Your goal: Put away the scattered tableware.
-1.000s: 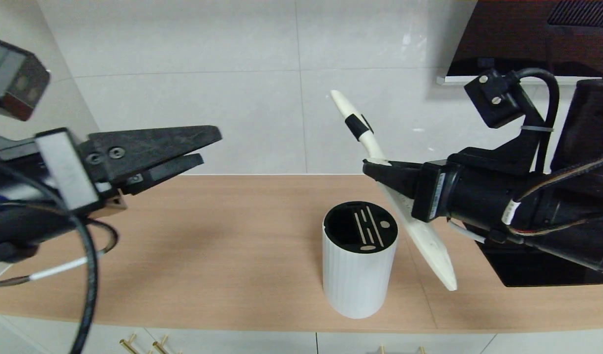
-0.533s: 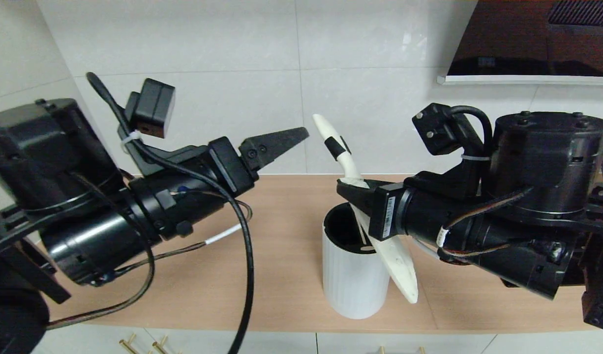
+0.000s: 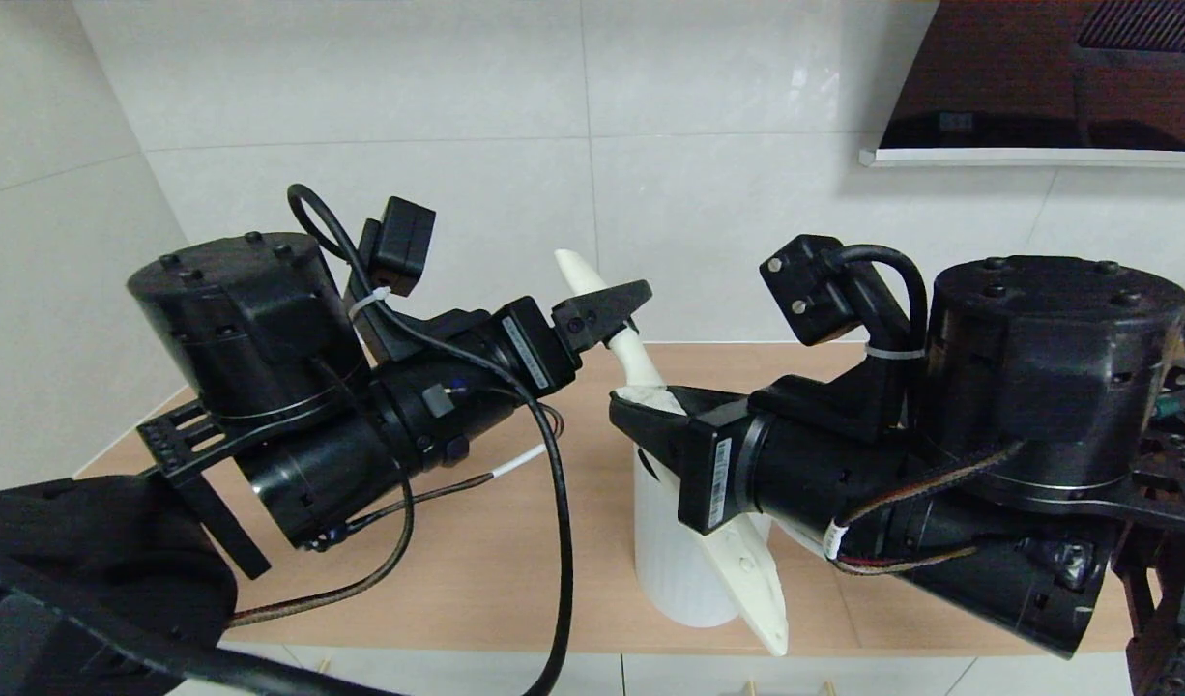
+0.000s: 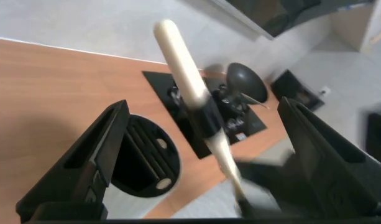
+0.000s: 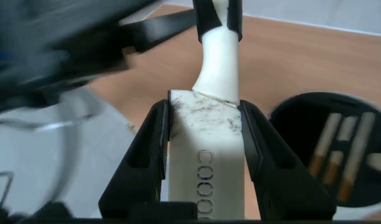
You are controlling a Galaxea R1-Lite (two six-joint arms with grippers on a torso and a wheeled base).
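Spatula (image 3: 747, 570), white, one black band on the handle. It is held up in the air over the counter (image 3: 476, 541), tilted, with the handle end high toward the wall. In the head view the blade end hangs low across the front of the holder (image 3: 670, 570). It is not in the holder.

The right gripper (image 3: 650, 411) pinches the spatula near where the blade meets the handle, jaws tight on both flat sides (right wrist view: spatula (image 5: 212, 130), right gripper (image 5: 204, 109)).

The left gripper (image 3: 607, 314) sits up at the handle with jaws spread, one on each side. The left wrist view shows gaps between the jaws and the handle, so no contact (left gripper (image 4: 202, 115), spatula (image 4: 190, 74)).

The holder is a white ribbed cylinder with a black slotted top. It stands upright on the counter under the spatula (holder (image 4: 146, 162), (image 5: 327, 143)).

Risks, as I judge them:
- If the right gripper lets go before the left one has closed, the spatula drops.
- The left jaws may close off-centre on the round handle, and it twists or slips.
- The low blade could clip the holder's rim and tip the holder.
- The two grippers are near each other and could bump.

Count: 1 spatula, 1 holder, 2 grippers.
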